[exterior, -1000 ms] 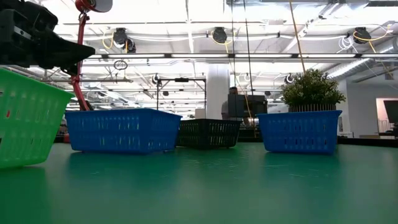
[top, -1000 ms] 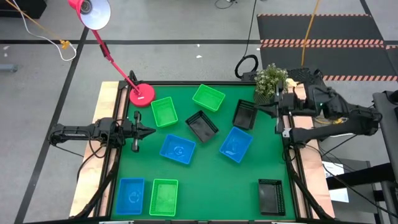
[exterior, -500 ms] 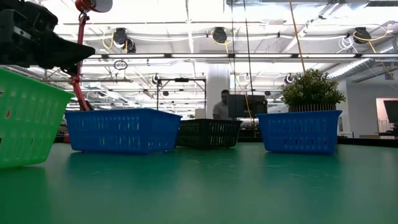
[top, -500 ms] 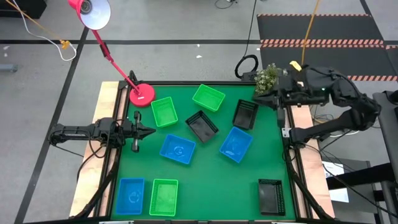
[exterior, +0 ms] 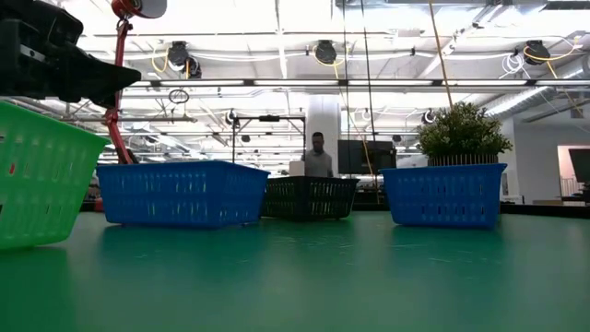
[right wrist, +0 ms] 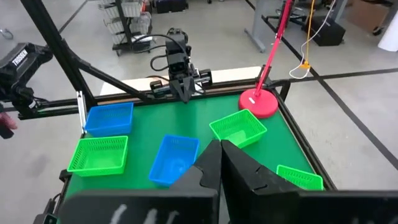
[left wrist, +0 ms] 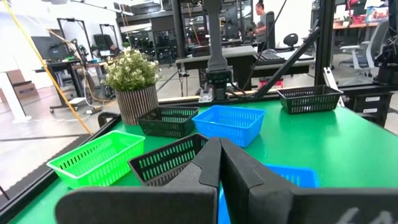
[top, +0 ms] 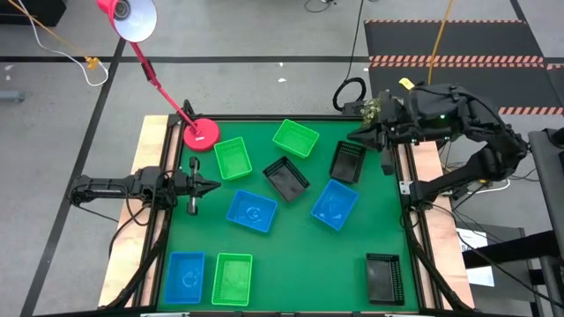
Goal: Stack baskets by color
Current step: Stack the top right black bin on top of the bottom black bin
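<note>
Both sets of jaws were pressed together and empty: the left gripper [top: 214,186] low at the green surface's [top: 300,255] left edge, the right gripper [top: 354,136] raised over the far right corner. Nine perforated plastic baskets lay unstacked: blue [top: 252,211], green [top: 233,158] and black [top: 286,179] mid-surface, others near the front edge. "TROSSEN" lettering marked a frame bracket [right wrist: 17,57].

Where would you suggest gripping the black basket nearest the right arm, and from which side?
Probably one long rim wall of the black basket, pinched from straight above. It sits upright with its open top facing up, and a blue basket all but touches its near end, so the right gripper, now shut, must first open.
</note>
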You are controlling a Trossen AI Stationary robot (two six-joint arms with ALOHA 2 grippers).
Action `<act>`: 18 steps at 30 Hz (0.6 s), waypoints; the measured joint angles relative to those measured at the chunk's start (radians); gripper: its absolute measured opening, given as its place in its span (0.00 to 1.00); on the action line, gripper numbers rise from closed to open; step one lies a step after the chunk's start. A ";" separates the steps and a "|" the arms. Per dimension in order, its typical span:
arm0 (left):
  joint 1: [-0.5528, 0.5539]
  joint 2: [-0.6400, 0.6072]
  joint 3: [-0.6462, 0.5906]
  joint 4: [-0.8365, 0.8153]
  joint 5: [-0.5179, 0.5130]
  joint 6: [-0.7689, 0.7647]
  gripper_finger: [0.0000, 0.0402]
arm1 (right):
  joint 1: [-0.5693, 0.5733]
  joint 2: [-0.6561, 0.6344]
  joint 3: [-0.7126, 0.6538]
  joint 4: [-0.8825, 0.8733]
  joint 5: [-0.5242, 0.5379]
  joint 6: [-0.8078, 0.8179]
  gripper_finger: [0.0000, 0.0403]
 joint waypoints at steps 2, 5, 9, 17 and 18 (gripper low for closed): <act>0.000 0.000 0.000 0.000 0.000 0.000 0.01 | 0.000 0.010 0.001 -0.001 0.000 0.025 0.00; 0.000 0.000 0.000 0.000 0.000 0.000 0.01 | 0.000 0.019 0.001 -0.001 0.000 0.064 0.00; 0.000 0.000 0.000 0.000 0.000 -0.013 0.01 | 0.012 0.026 0.001 0.001 0.000 0.074 0.00; 0.000 0.001 0.000 0.036 -0.023 -0.161 0.01 | 0.025 0.027 0.001 0.001 0.003 0.072 0.00; 0.000 0.001 0.000 0.050 -0.031 -0.183 0.01 | 0.025 0.027 0.001 0.001 0.004 0.072 0.00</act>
